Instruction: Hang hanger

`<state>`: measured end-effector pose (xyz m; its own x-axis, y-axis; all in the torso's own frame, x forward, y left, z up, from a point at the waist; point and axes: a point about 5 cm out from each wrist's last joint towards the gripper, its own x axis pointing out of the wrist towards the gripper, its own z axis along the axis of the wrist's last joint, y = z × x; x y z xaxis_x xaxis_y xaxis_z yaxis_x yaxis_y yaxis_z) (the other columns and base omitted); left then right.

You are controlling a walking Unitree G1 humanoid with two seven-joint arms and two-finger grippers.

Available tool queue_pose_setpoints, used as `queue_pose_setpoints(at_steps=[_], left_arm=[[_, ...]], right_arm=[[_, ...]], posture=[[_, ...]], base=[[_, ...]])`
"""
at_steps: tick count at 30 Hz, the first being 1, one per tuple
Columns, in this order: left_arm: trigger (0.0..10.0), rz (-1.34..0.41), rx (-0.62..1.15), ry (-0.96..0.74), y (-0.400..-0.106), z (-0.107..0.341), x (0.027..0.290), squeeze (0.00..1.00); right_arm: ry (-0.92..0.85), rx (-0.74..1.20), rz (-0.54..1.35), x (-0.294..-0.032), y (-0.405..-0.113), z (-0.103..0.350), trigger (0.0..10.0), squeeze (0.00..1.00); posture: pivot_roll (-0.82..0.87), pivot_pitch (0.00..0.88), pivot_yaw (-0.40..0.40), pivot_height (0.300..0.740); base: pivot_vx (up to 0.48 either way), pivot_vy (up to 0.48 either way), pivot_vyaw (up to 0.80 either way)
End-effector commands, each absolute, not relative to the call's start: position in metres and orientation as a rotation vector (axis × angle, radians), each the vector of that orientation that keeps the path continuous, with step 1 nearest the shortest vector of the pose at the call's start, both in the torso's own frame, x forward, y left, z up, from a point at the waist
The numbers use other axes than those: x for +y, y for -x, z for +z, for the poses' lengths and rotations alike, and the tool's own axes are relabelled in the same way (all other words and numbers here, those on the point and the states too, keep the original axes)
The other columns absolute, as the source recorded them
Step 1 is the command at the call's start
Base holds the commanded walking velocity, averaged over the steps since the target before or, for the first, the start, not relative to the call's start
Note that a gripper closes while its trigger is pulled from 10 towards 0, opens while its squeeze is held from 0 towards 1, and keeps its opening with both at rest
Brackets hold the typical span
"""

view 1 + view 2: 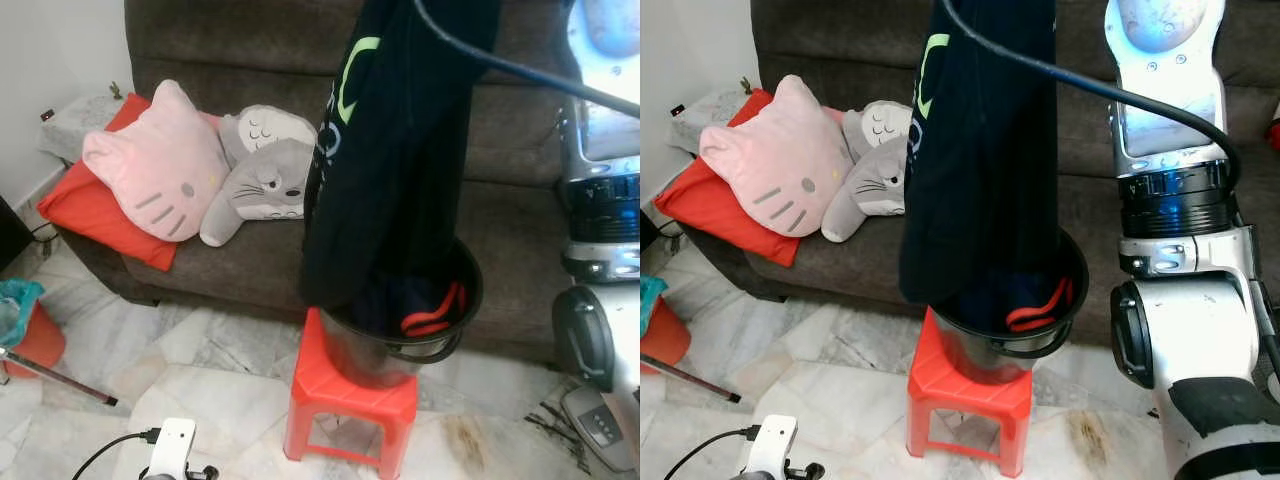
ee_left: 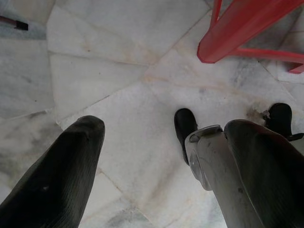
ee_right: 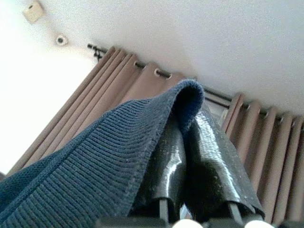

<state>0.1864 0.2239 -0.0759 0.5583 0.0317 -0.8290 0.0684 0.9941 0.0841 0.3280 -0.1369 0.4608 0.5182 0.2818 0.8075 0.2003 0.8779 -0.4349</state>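
Observation:
A dark navy garment [image 1: 395, 150] with a pale green print hangs from above the frame, and its lower end drops into a black bucket [image 1: 470, 300] on a red stool [image 1: 350, 400]. My right arm [image 1: 1170, 200] is raised beside it. In the right wrist view my right gripper [image 3: 190, 118] is shut, with the blue knit edge of the garment [image 3: 95, 175] folded over its fingertips. Something red [image 1: 435, 315] lies inside the bucket. My left gripper [image 2: 164, 126] hangs open over the marble floor, holding nothing.
A brown sofa [image 1: 520, 230] stands behind the stool with a pink cat cushion [image 1: 160, 170], a grey plush [image 1: 265, 180] and a red cushion [image 1: 85, 205]. A red bin [image 1: 35, 335] and a stick [image 1: 60, 380] lie at the left. Brown curtains [image 3: 280, 156] hang overhead.

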Motion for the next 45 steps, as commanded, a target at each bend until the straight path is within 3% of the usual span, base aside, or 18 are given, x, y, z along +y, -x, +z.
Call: queue_pose_setpoints(at_steps=[1, 5, 8, 10, 19, 25, 31, 45], left_arm=[[10.0, -0.035, 0.992, -0.134, -0.183, -0.078, 0.223, 0.0], [10.0, -0.027, 0.992, -0.129, -0.183, -0.078, 0.223, 0.0], [10.0, -0.015, 0.992, -0.124, -0.181, -0.078, 0.224, 0.0], [10.0, -0.012, 0.994, -0.124, -0.18, -0.079, 0.225, 0.0], [10.0, -0.011, 0.998, -0.133, -0.178, -0.078, 0.23, 0.0], [10.0, -0.008, 1.001, -0.134, -0.177, -0.079, 0.231, 0.0], [10.0, -0.011, 1.001, -0.141, -0.176, -0.079, 0.233, 0.0], [10.0, -0.015, 1.001, -0.14, -0.173, -0.079, 0.235, 0.0]], right_arm=[[0.501, -1.037, 0.026, -0.144, -0.323, 0.467, 10.0, 0.0], [0.494, -0.853, 0.052, -0.15, -0.338, 0.426, 10.0, 0.0], [0.406, -0.576, 0.033, -0.16, -0.349, 0.354, 10.0, 0.0], [0.352, -0.419, -0.035, -0.172, -0.343, 0.307, 10.0, 0.0], [0.203, -0.213, -0.136, -0.17, -0.302, 0.227, 10.0, 0.0], [0.139, -0.061, -0.237, -0.183, -0.282, 0.187, 10.0, 0.0], [0.179, -0.056, -0.232, -0.192, -0.265, 0.167, 10.0, 0.0], [0.197, -0.044, -0.21, -0.185, -0.265, 0.159, 10.0, 0.0]], posture=[[-0.05, 0.0, 0.033, 0.732], [-0.03, 0.0, 0.021, 0.732], [-0.02, 0.0, 0.018, 0.732], [-0.03, 0.0, 0.023, 0.732], [-0.02, 0.0, 0.025, 0.732], [-0.01, 0.0, 0.021, 0.732], [-0.01, 0.0, 0.028, 0.732], [0.0, 0.0, 0.02, 0.732]], base=[[0.0, 0.0, 0.0], [0.0, 0.0, 0.0], [0.0, 0.0, 0.0], [0.0, 0.0, 0.0], [0.0, 0.0, 0.0], [0.0, 0.0, 0.0], [0.0, 0.0, 0.0], [0.0, 0.0, 0.0]])
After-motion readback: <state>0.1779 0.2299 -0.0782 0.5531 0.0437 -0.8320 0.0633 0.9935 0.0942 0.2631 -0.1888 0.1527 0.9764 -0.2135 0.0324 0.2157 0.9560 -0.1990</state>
